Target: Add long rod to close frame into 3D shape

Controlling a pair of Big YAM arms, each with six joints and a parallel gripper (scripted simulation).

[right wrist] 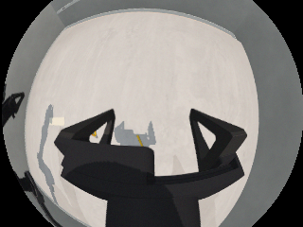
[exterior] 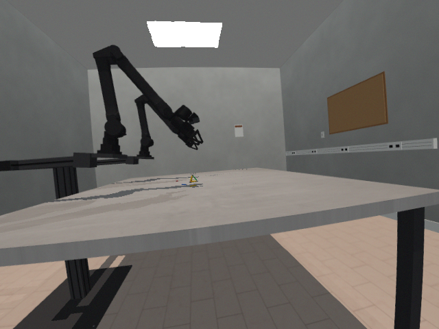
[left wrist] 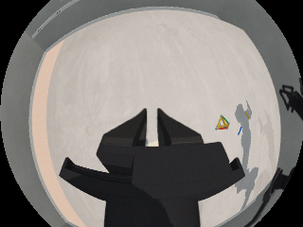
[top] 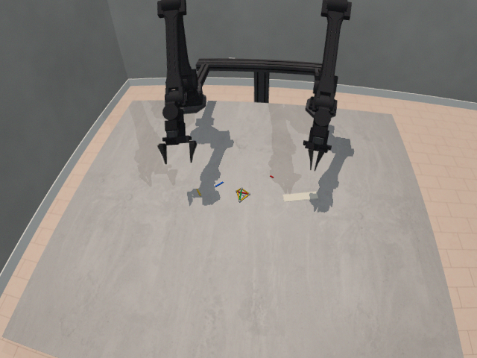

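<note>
The small rod-and-ball frame (top: 242,195) stands on the table's middle, with green, yellow and red rods rising to a peak. It also shows in the exterior view (exterior: 193,178) and in the left wrist view (left wrist: 222,124). A blue rod (top: 218,184) lies on the table just left of the frame. A yellow rod (top: 198,192) lies further left, and a short red rod (top: 271,176) lies to the right. My left gripper (top: 314,162) (left wrist: 151,113) hangs high above the table at picture right, shut and empty. My right gripper (top: 177,152) (right wrist: 151,113) hangs high at picture left, open and empty.
A flat cream block (top: 299,197) lies on the table right of the frame, below my left gripper. The black arm mount rail (top: 261,67) runs along the table's far edge.
</note>
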